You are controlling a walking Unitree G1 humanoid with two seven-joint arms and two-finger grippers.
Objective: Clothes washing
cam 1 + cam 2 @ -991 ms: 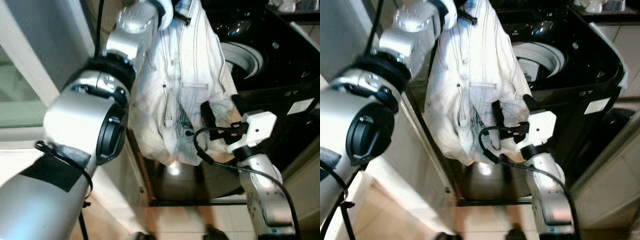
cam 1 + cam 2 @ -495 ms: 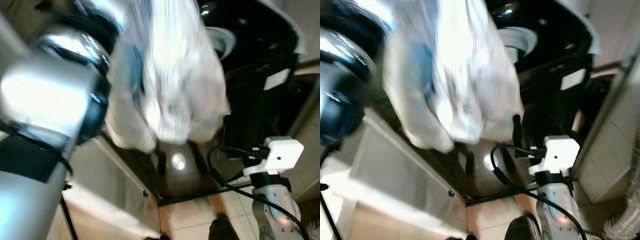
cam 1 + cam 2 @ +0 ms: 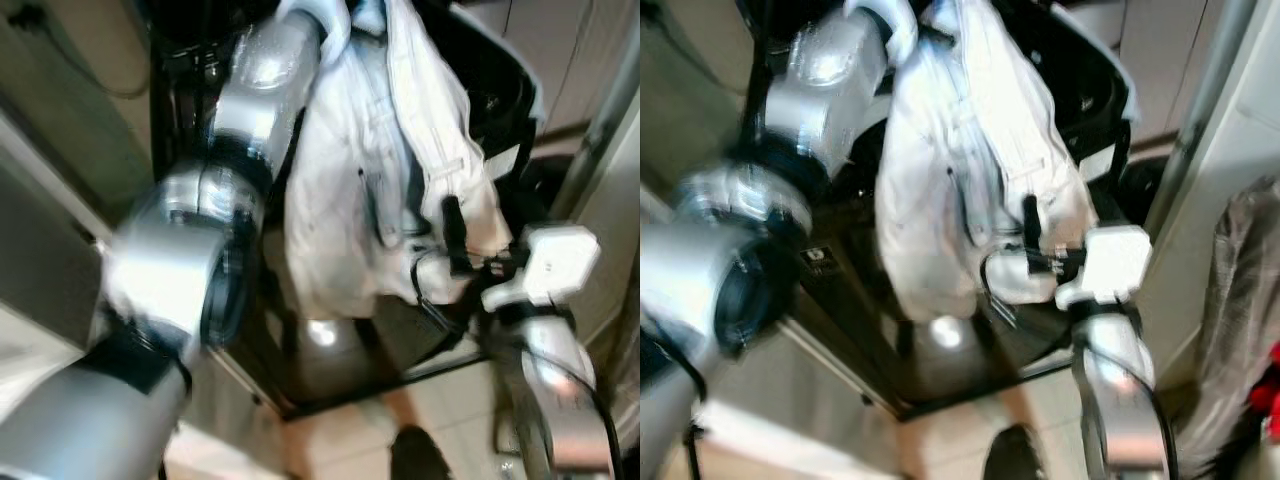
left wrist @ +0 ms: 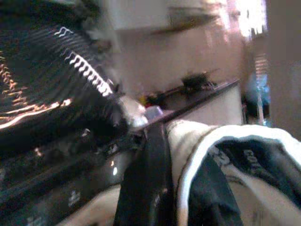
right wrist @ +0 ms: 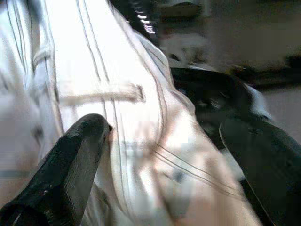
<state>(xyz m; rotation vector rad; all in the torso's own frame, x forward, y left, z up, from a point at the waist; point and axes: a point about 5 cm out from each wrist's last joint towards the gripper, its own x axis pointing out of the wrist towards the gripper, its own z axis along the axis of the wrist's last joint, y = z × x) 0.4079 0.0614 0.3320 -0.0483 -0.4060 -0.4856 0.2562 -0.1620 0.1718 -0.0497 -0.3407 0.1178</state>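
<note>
Left eye view: my left tool (image 4: 155, 179) grips the collar of the white shirt (image 3: 380, 190), which hangs high in front of the black washing machine (image 3: 500, 80). My right tool (image 3: 455, 250) is spread open against the shirt's lower folds. Nothing is loaded yet, I judge. Tiled floor (image 3: 440, 400) below, pale wall (image 3: 1160, 50) behind.

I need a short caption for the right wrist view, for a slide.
Open fingers of the right gripper straddle the hanging white striped garment.
</note>
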